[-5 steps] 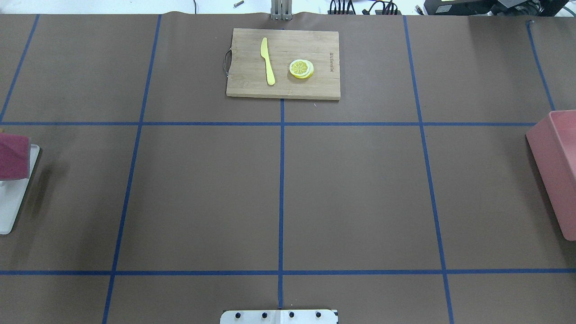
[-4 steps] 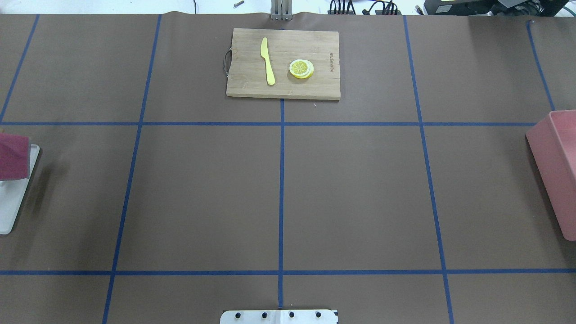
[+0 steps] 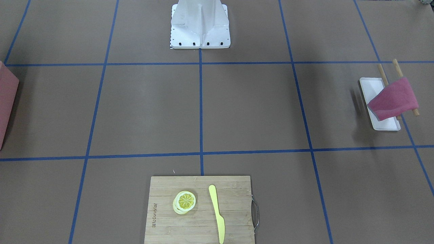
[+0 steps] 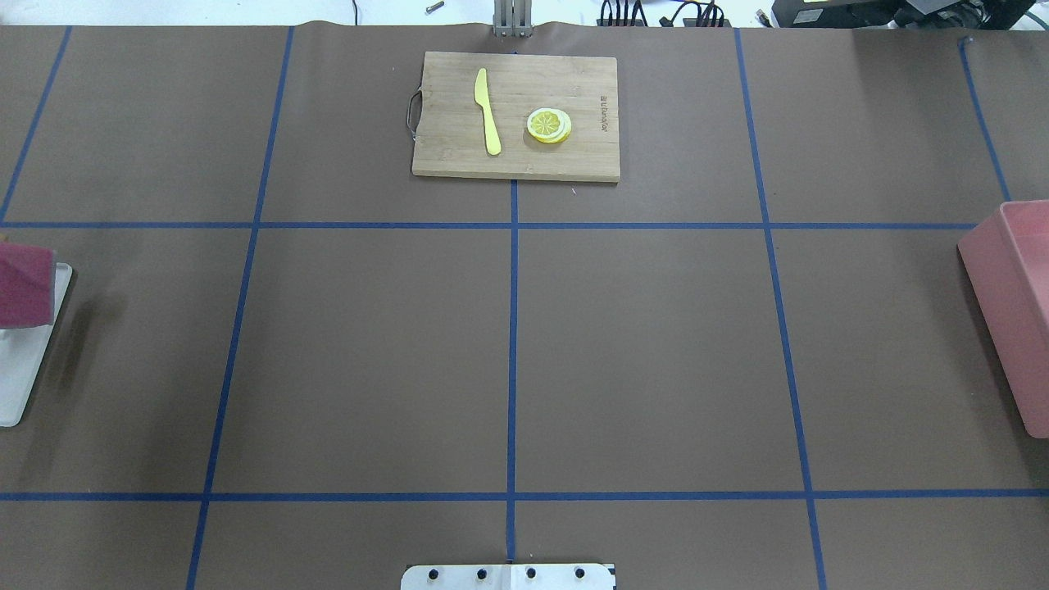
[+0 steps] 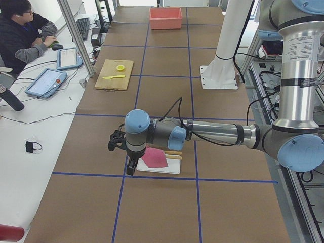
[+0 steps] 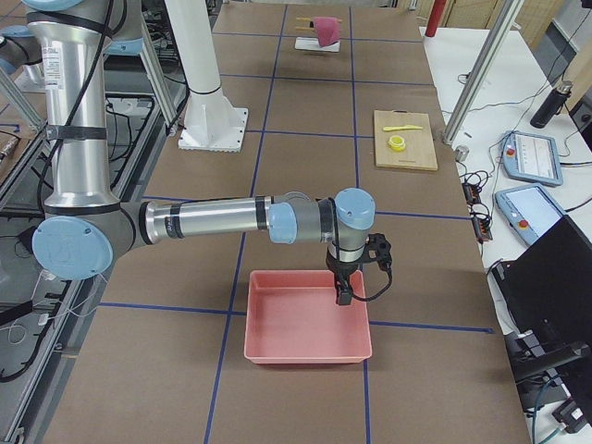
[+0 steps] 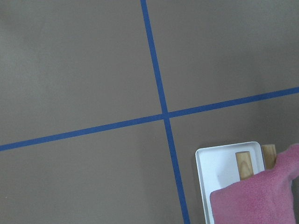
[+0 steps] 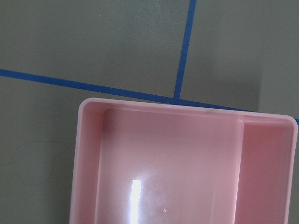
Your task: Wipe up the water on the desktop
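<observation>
The desktop (image 4: 369,352) is a matte brown surface crossed by blue tape lines; I see no water on it. A magenta cloth (image 3: 393,98) hangs over two wooden rods (image 3: 383,76) above a white tray (image 3: 369,84) at the robot's left end. In the exterior left view my left gripper (image 5: 130,166) hangs just beside the cloth (image 5: 154,158), over the tray's end; I cannot tell if it is open. In the exterior right view my right gripper (image 6: 341,294) hangs over the rim of a pink bin (image 6: 305,324); I cannot tell its state. The wrist views show no fingers.
A bamboo cutting board (image 4: 516,115) with a yellow knife (image 4: 488,111) and lemon slices (image 4: 549,125) lies at the far middle. The pink bin (image 4: 1012,303) stands at the right end. The robot's white base (image 3: 200,25) stands at the near middle edge.
Nothing has visibly moved.
</observation>
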### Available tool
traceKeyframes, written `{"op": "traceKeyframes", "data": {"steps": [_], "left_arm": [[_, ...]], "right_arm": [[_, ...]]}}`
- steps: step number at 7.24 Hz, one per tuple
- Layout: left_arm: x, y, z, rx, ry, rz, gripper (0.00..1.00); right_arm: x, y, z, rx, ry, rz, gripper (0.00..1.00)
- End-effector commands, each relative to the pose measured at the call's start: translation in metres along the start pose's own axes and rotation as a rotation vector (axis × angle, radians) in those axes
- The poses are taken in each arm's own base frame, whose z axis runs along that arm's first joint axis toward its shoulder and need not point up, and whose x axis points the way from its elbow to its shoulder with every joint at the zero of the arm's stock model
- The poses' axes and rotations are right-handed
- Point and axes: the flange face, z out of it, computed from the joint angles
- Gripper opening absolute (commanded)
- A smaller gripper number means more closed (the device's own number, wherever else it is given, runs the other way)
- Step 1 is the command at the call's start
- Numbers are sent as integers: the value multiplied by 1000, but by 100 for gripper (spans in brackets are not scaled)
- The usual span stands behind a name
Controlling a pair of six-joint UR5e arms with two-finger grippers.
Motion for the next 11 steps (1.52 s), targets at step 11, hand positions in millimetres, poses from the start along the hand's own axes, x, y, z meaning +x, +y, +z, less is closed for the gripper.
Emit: {"op": "traceKeyframes", "data": {"steps": [11], "left_arm": [[17, -40, -20, 198, -6, 165, 99]], "right_arm": [[-14, 8, -18, 306, 23, -205, 100]]}}
